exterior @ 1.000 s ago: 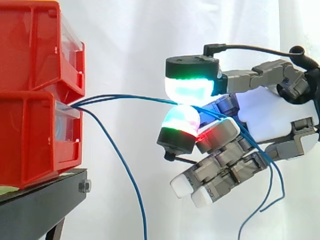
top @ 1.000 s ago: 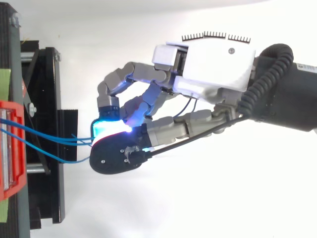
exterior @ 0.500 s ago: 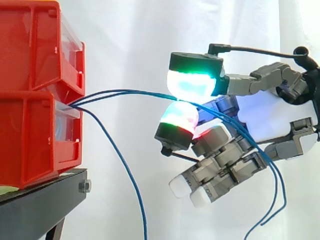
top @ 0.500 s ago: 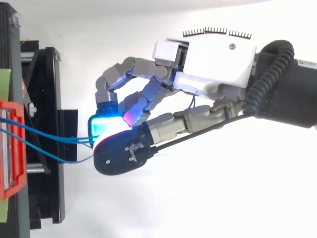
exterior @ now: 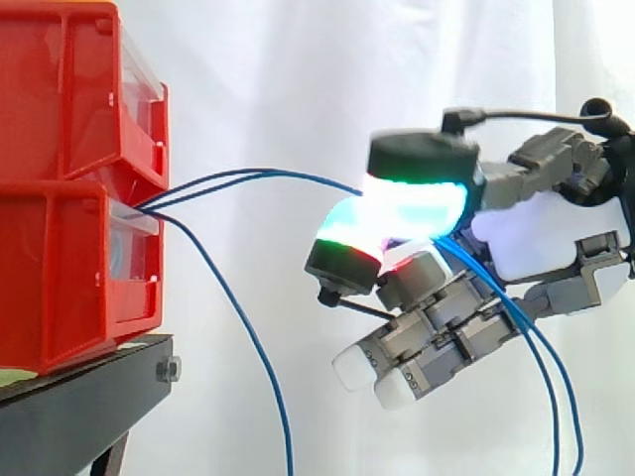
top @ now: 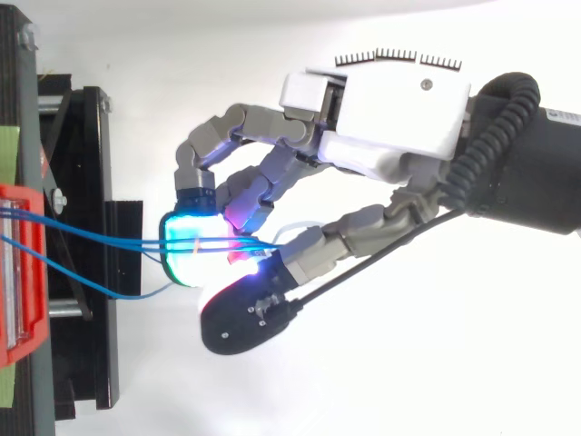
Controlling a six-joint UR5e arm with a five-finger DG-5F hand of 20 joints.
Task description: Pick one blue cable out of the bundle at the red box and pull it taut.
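Two stacked red bins [exterior: 69,248] sit on a black stand [exterior: 84,402] at the left, with a white curtain [exterior: 258,69] behind. Three thin cables leave the front of the lower bin. A pair of blue cables [exterior: 263,176] arches up and across the open gap to the hand [exterior: 541,233], with a shallow bow in the run rather than a straight line. The third blue cable [exterior: 250,342] hangs free from the bin, down past the stand. The hand comes in from the right with its fingers [top: 186,259] curled. In the top view the pair [top: 136,241] lies side by side across a cyan-glowing pad and passes in between the fingers and the thumb [top: 245,318]. There the thumb sits offset to one side of that pad. In the side view the thumb's green and cyan pad overlaps it. So the fingers are not clamped on either cable of the pair. Beyond the hand their tails drop straight down at lower right.
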